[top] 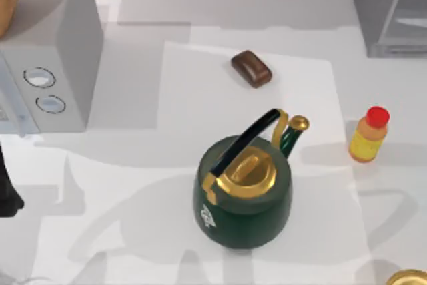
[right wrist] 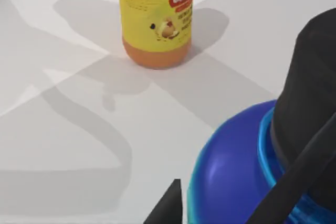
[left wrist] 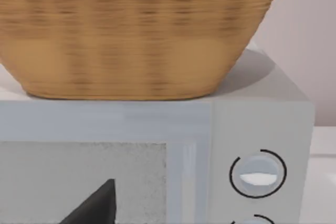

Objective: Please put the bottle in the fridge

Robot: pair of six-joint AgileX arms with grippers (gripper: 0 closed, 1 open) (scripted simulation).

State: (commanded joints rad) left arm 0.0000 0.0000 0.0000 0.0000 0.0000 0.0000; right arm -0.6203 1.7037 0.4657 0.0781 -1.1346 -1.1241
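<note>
The bottle (top: 369, 136) is small and yellow-orange with a round red cap. It stands upright on the table at the right, apart from everything else. The right wrist view shows its yellow label and orange base (right wrist: 155, 19) a short way ahead of my right gripper (right wrist: 168, 208), of which a dark tip shows, not touching it. The fridge (top: 385, 6), a grey cabinet with a pale glassy door panel, stands at the back right corner. My left arm (top: 7, 195) is at the left edge, its gripper (left wrist: 94, 205) facing the microwave.
A large green kettle (top: 243, 188) with gold lid stands mid-table, left of the bottle. A brown block (top: 251, 68) lies behind it. A grey microwave (top: 50, 78) with two dials carries a wicker basket (left wrist: 136, 30). A blue rounded object (right wrist: 236, 177) sits close to the right gripper.
</note>
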